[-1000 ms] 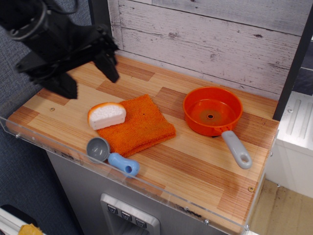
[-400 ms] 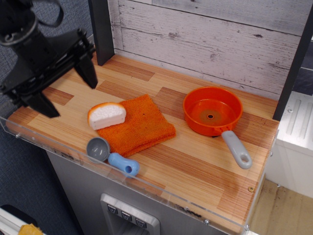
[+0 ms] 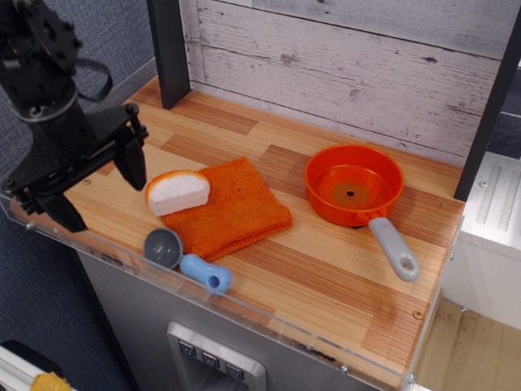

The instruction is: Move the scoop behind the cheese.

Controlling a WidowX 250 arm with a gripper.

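Note:
The scoop (image 3: 184, 257), with a round grey bowl and a short light-blue handle, lies near the counter's front edge, just in front of the cheese. The cheese (image 3: 177, 191), a white wedge with an orange rind, rests on the left corner of the orange cloth (image 3: 230, 207). My black gripper (image 3: 99, 192) hangs open and empty over the left end of the counter, left of the cheese and behind-left of the scoop. One fingertip (image 3: 134, 169) is close to the cheese's left end.
An orange pan (image 3: 353, 185) with a grey handle (image 3: 395, 248) sits to the right. A clear acrylic lip (image 3: 269, 326) runs along the counter's front edge. A dark post (image 3: 168, 50) and plank wall stand at the back.
My gripper has moved down and leftward toward the front, from above the counter's back left to low beside the cheese. The jaws stay open. Nothing on the counter has moved.

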